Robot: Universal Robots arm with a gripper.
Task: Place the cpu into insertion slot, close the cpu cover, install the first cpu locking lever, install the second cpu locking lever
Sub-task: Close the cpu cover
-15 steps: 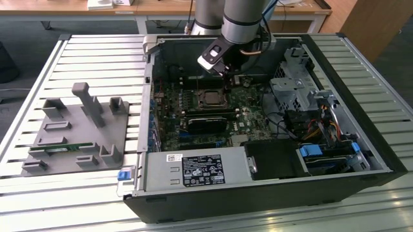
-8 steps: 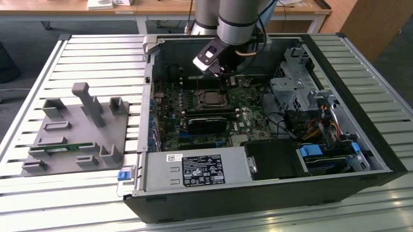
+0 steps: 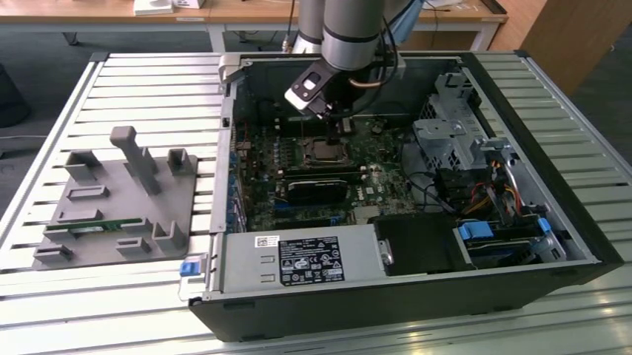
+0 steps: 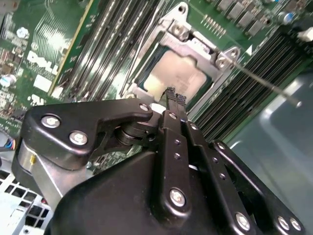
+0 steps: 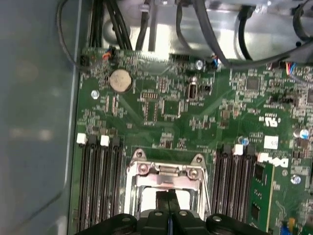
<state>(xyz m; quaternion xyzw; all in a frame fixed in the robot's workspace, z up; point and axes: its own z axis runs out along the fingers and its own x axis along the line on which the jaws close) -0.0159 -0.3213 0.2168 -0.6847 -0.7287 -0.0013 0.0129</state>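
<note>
The cpu [image 4: 178,73] lies flat in the insertion slot [image 3: 321,151] on the green board, its pale metallic face showing through the window of the silver cpu cover [image 4: 193,44], which lies down over it. My gripper [image 4: 175,96] is shut with nothing between its fingertips, which hang just above the socket. In the exterior view the gripper [image 3: 343,132] points down into the open computer case. One thin locking lever [image 4: 266,82] sticks out free from a corner of the socket. In the first wrist view the gripper [image 5: 168,198] is over the cpu cover [image 5: 164,170].
Memory slots [image 5: 98,181] flank the socket on both sides. A black graphics card [image 3: 316,191] lies just in front of the socket, with the power supply [image 3: 296,259] nearer still. The drive cage [image 3: 449,140] and cables are at the exterior view's right. A grey fixture [image 3: 118,200] stands outside the case.
</note>
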